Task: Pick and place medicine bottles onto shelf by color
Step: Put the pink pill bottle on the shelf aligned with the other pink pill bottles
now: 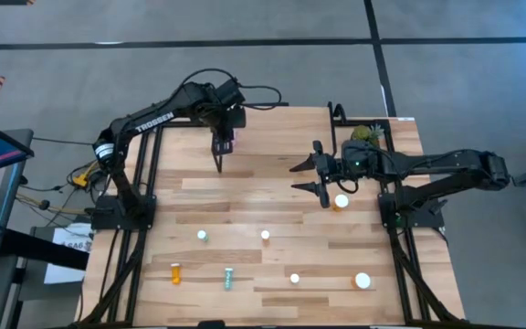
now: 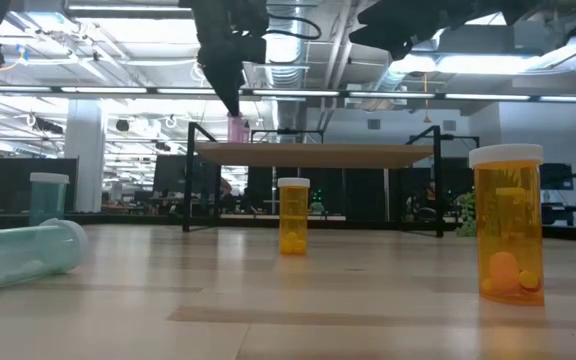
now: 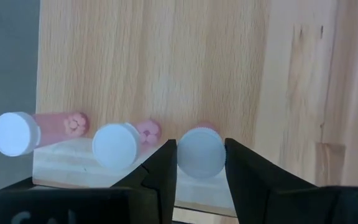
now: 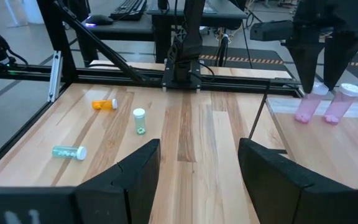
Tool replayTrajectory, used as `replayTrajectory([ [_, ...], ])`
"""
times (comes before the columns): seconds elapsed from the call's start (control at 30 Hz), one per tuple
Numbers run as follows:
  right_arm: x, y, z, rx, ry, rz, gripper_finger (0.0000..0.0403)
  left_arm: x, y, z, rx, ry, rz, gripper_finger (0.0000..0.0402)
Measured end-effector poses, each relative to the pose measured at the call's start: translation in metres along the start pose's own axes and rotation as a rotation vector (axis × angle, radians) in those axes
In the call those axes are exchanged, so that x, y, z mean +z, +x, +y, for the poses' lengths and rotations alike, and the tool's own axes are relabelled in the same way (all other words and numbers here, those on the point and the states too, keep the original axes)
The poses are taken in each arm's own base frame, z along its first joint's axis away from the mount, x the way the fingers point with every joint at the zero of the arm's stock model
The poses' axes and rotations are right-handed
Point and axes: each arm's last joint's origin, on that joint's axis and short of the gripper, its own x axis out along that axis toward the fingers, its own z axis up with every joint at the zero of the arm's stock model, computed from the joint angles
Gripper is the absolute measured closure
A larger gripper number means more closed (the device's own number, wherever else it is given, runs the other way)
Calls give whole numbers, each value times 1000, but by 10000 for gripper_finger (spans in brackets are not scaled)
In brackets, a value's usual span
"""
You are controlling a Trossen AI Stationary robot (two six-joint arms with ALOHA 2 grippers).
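- Left gripper [image 3: 201, 163] is seen clamped on a pink bottle [image 3: 200, 151]: in the left wrist view both dark fingers [image 3: 161, 171] press the sides of its white cap.
- That pink bottle is held upright, long axis vertical, directly below the wrist and over the shelf [image 2: 318, 153]; whether its base already touches the board cannot be told.
- Two more pink bottles [image 4: 304, 104] are stood in a row just beside the held one, on the same end of the shelf, in the table's 11 o'clock sector in the high view.
- It is judged that the coming move turns on this straight-down line: the bottle needs only to be lowered or released in place, next to its neighbours, without being tipped against the nearest cap [image 3: 115, 145].
- Right gripper [image 1: 310, 175] is held with its jaws apart and nothing between them, out over the table at about 2 o'clock.
- An orange bottle [image 1: 341, 202] stands just beside the right gripper, so the right arm is judged the nearer one for it.
- Remaining bottles are spread along the 6 o'clock edge, among them a lying teal bottle [image 1: 228, 278] and a lying orange bottle [image 1: 175, 272].
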Motion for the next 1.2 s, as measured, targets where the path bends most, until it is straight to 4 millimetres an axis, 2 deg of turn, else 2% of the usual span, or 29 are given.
replayTrajectory([
  [0.27, 0, 0, 0, 0, 3, 0, 163, 0, 1, 0, -1, 0, 2, 295],
  [0.5, 0, 0, 0, 0, 2, 1, 163, -2, 8, -1, -21, -2, 43, 261],
  [0.7, 0, 0, 0, 0, 3, 5, 163, -1, 5, 0, -2, -7, 31, 239],
  [1.2, -1, 0, 0, 0, 2, 6, 163, -1, 4, 1, 27, -11, 31, 235],
])
